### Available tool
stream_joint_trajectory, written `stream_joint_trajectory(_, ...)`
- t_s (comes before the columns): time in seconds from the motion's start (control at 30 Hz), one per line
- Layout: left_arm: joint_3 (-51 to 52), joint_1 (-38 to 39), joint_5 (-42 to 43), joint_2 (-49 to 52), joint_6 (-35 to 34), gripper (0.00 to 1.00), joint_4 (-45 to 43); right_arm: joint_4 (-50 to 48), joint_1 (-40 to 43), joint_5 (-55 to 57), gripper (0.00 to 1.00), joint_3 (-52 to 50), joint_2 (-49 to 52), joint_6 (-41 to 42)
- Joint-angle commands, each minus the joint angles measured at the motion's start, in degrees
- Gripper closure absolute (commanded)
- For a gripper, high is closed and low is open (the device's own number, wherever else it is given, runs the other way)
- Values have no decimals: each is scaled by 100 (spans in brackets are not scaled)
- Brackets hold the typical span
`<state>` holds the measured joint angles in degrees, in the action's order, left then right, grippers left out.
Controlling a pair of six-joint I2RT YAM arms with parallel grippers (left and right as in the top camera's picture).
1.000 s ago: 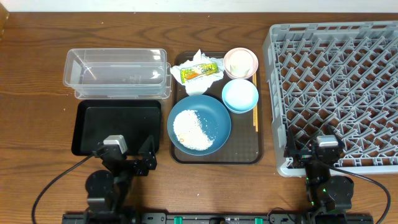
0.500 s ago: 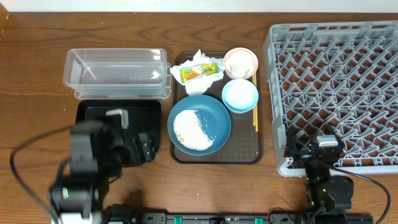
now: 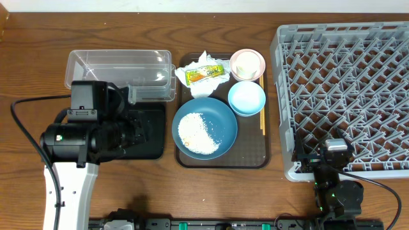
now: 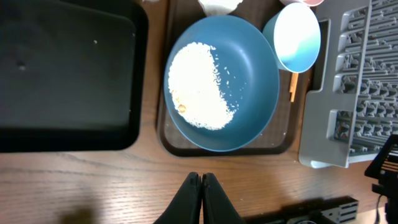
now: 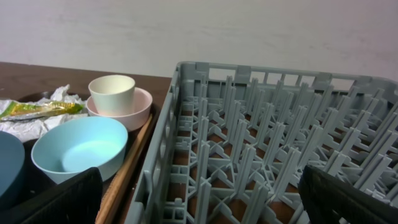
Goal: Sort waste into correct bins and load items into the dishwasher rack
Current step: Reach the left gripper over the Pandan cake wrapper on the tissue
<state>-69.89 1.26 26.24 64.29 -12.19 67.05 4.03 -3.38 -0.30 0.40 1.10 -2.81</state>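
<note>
The wide blue dish (image 3: 220,115) holds a heap of white rice (image 3: 197,132) on the brown serving tray (image 3: 255,156). My left gripper (image 4: 201,183) is shut on nothing above the black tray, just left of that dish (image 4: 249,81). The left arm (image 3: 89,131) hangs over the black tray (image 3: 153,144). Behind the dish lie the napkin (image 3: 203,59) and the yellow-green wrapper (image 3: 204,74). The light-blue bowl (image 5: 78,152), the white cup (image 5: 112,93) in the pinkish bowl (image 5: 137,112) and the chopsticks (image 3: 262,112) sit beside the grey rack (image 3: 345,83). My right gripper (image 5: 202,199) stands open at the rack's near corner.
The clear tub (image 3: 118,70) stands behind the black tray, at the back left. The rack (image 5: 261,155) fills the right side, its wall close to the serving tray's right edge. A black cable (image 3: 25,128) loops left of the left arm.
The left arm has risen from the front edge and swung up over the black tray, and its gripper has gone from open to shut. The right arm has not moved.
</note>
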Motion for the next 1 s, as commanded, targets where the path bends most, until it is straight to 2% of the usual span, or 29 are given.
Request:
stream_joint_trajectory(0.0, -105, 302, -210, 0, -568, 94, -4, 24, 79, -37, 1, -9, -9, -68)
stream_joint_trajectory(0.27, -105, 1781, -1222, 9, -1523, 94, -603, 24, 79, -37, 1, -9, -7, -66)
stream_joint_trajectory(0.43, -105, 2599, -1810, 114, -1827, 93, -1121, 24, 79, -37, 1, -9, -9, -66)
stream_joint_trajectory(0.53, -105, 2881, -2343, 308, -1908, 88, -1298, 24, 79, -37, 1, -9, -9, -66)
stream_joint_trajectory(0.67, -105, 2935, -2354, 614, -1921, 83, -1633, 24, 79, -37, 1, -9, -7, -68)
stream_joint_trajectory(0.7, -105, 2935, -2380, 688, -1921, 78, -1742, 24, 79, -37, 1, -9, -9, -68)
stream_joint_trajectory(0.73, -105, 2933, -2450, 774, -1919, 67, -1875, 24, 79, -37, 1, -9, -9, -66)
stream_joint_trajectory(0.83, -105, 2931, -2809, 1027, -1919, 55, -2341, 24, 79, -37, 1, -9, -7, -66)
stream_joint_trajectory(0.93, -105, 2931, -3233, 1274, -1919, 31, -2796, 24, 79, -37, 1, -9, -7, -66)
stream_joint_trajectory(0.97, -105, 2931, -3344, 1344, -1919, 29, -2889, 24, 79, -37, 1, -9, -9, -66)
